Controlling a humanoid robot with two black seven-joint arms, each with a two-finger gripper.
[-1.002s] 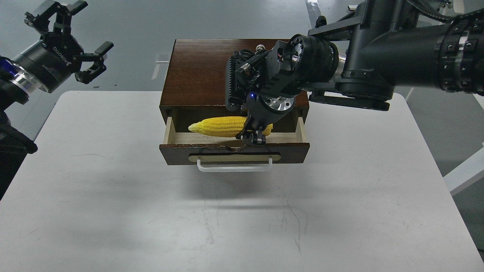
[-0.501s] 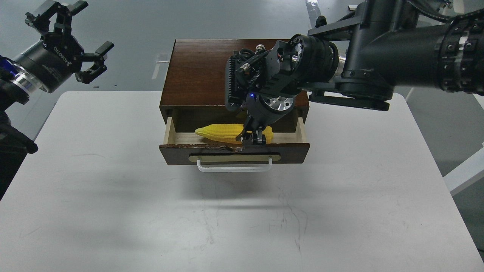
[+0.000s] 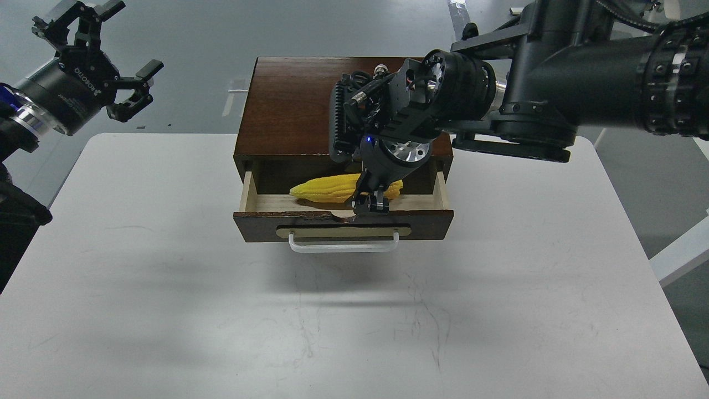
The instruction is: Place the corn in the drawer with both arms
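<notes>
Corn [image 3: 324, 187] lower, tilted in drawer [image 3: 343, 224]

Yellow corn [image 3: 324, 187] inside open drawer [image 3: 343, 221]

The white table [image 3: 166, 277], scuffed with faint marks, carries the dark wooden box [image 3: 288, 105] at its far edge.

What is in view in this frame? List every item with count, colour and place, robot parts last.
corn: 1, bright yellow, lying inside the open drawer, pointed end to the left.
drawer: 1, dark brown front, pale wood inside, pulled open.
white bar handle: 1, on the drawer front.
wooden box: 1, dark brown, at the table's far edge.
table: 1, white, scuffed.
left gripper: 1, black, open, raised beyond the table's left corner.
right gripper: 1, black, down in the drawer at the corn.
</notes>
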